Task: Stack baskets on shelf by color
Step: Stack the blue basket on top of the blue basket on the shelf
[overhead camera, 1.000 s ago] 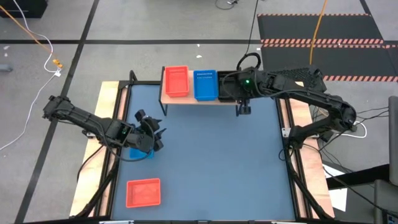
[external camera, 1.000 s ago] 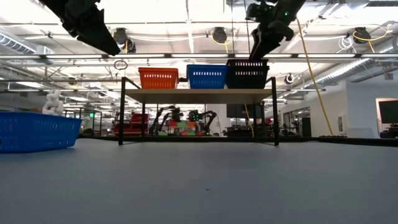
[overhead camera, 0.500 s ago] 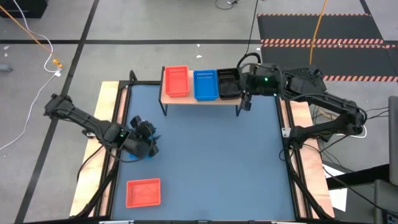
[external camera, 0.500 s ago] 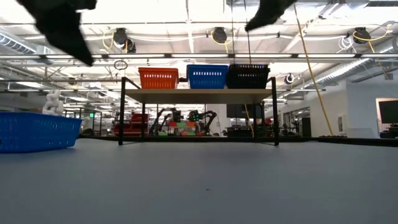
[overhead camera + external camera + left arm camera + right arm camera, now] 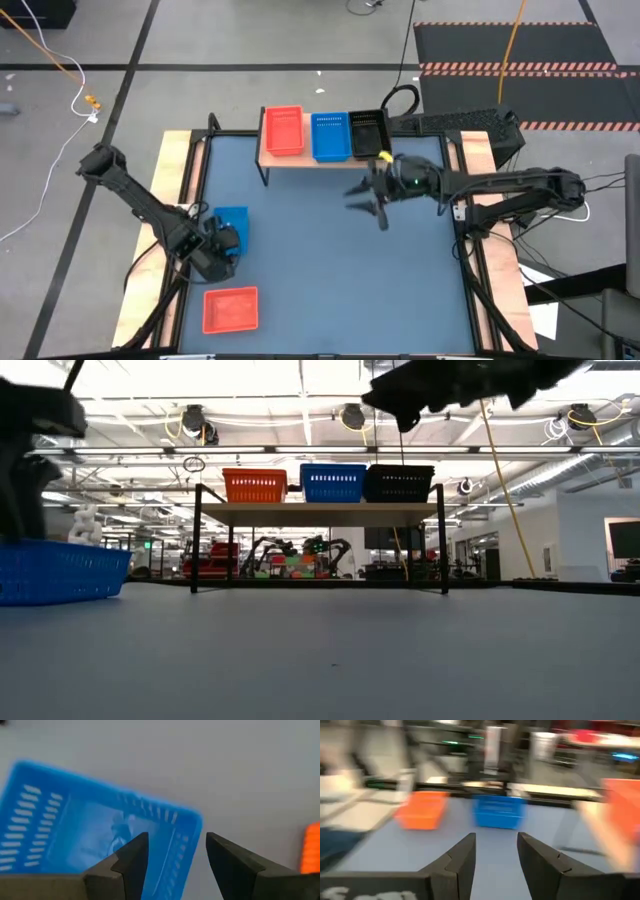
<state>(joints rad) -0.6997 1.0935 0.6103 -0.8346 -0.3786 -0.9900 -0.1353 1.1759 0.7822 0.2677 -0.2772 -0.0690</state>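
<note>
On the shelf (image 5: pixel 320 160) at the table's far edge stand a red basket (image 5: pixel 283 131), a blue basket (image 5: pixel 329 136) and a black basket (image 5: pixel 367 134), side by side. Another blue basket (image 5: pixel 231 224) and another red basket (image 5: pixel 231 309) rest flat on the table at the left. My left gripper (image 5: pixel 172 855) is open just above the table's blue basket (image 5: pixel 95 827), at its near end. My right gripper (image 5: pixel 365 195) is open and empty above the table's middle, in front of the shelf. My left gripper stands open over the blue basket's near short wall (image 5: pixel 182 847), pointing down, one finger (image 5: pixel 132 860) over the inside and one (image 5: pixel 230 865) outside. I cannot tell whether it touches the basket, which lies flat on the table.
The shelf's black legs (image 5: pixel 195 540) stand on the table's far part. The table's wooden side rails (image 5: pixel 180 180) run along left and right. The blue table top (image 5: pixel 330 270) lies bare between the arms and toward the near right.
My left gripper has gone toward the table's near edge and down to the blue basket on the table, which has stayed in place. My right gripper has drawn away from the black basket on the shelf, toward the near edge and the table's middle, turning to face left.
</note>
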